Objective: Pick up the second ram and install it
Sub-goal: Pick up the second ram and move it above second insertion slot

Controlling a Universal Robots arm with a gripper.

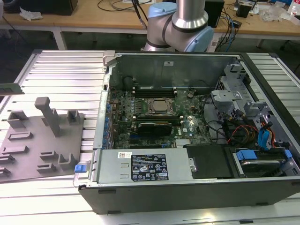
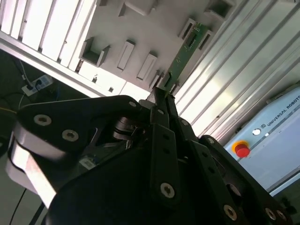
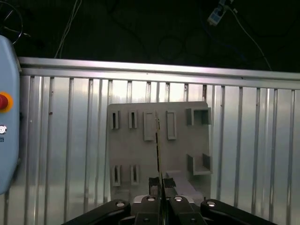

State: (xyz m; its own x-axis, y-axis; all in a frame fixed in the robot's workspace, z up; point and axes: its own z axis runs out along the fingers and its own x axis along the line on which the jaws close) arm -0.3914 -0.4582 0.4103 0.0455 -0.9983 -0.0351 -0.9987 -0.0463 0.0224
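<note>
The second ram point(image 2: 187, 50) is a thin green circuit-board strip. My gripper point(image 2: 164, 91) is shut on one end of it, and the rest sticks out past the fingertips. In the first wrist view the ram point(image 3: 158, 143) shows edge-on as a thin line rising from the gripper point(image 3: 161, 182). It hangs over the grey fixture tray point(image 3: 136, 157) with its upright holders, which lies on the ribbed metal table. The open computer case point(image 1: 187, 187) sits to the exterior view's right of that tray point(image 1: 28, 161), with the motherboard point(image 1: 154, 110) and its long black memory slots exposed.
The arm's base point(image 1: 180, 28) stands behind the case. A pendant with a red button point(image 3: 3, 102) lies beside the tray. Inside the case are a power supply point(image 1: 147, 166), drive bays and loose cables point(image 1: 262, 136). A tall grey post point(image 1: 47, 112) rises from the tray.
</note>
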